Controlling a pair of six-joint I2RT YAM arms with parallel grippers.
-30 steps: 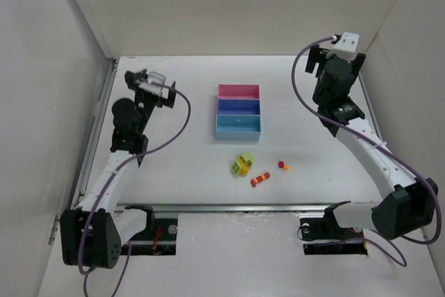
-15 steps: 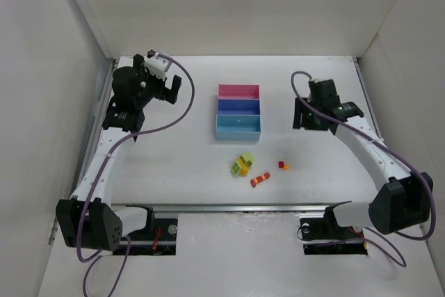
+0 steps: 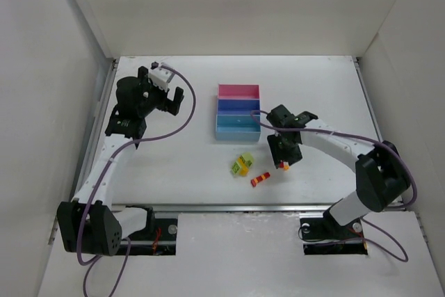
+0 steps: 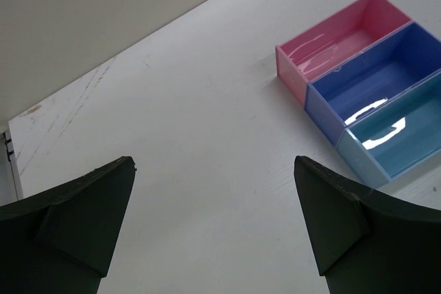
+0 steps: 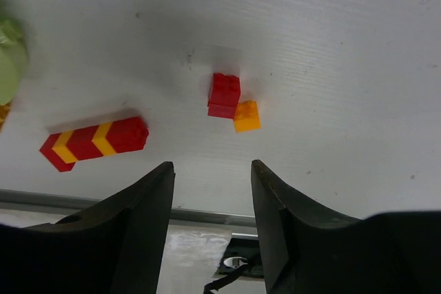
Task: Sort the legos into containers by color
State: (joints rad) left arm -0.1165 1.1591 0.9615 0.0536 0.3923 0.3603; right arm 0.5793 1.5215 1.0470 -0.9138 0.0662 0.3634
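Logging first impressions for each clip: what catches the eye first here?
The three-colour tray sits empty at centre. The right claw hovers open over a red brick that touches an orange brick, with a striped brick lying apart beside them. The left claw hangs open and empty, well left of the tray.

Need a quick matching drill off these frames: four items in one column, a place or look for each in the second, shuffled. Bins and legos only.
Column A
1. pink bin
2. light blue bin
3. striped brick
4. small red brick

Column B
a. right against the orange brick
b. far end of the bin row, top view
c. red with yellow chevrons, lying apart from the others
d. near end of the bin row, top view

Pairs: 1-b, 2-d, 3-c, 4-a
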